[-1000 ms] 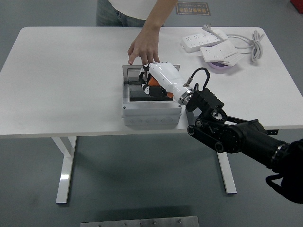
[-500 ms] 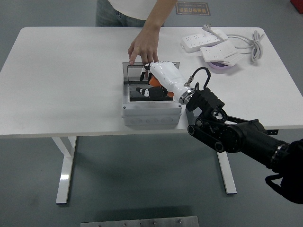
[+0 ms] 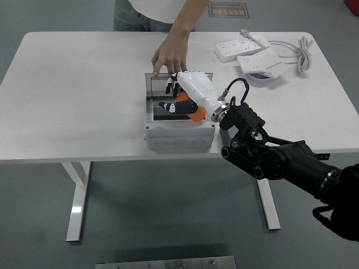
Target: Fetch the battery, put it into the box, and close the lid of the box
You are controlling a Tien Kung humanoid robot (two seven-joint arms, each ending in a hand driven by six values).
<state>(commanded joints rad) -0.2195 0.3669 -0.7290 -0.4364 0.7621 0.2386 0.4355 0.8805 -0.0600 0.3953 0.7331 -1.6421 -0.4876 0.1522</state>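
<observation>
A grey box (image 3: 179, 136) sits mid-table with its clear lid (image 3: 159, 85) standing open at the far side. A person's hand (image 3: 170, 54) rests on the lid's top edge. My right hand (image 3: 173, 94), white-shelled, hovers over the box's opening, its fingers (image 3: 175, 80) spread toward the lid and its thumb stretched left. The orange battery (image 3: 194, 113) shows just under the palm, over the dark inside of the box; the palm hides most of it, and no fingers wrap it. My left arm is out of sight.
Two white power strips (image 3: 247, 50) with a coiled cable (image 3: 303, 50) lie at the far right beside a purple dish (image 3: 259, 79). The person stands at the table's far edge.
My right hand's fingers have uncurled from the battery and stretched up toward the lid. The orange battery now shows lower, under the palm. The person's hand has stayed on the lid.
</observation>
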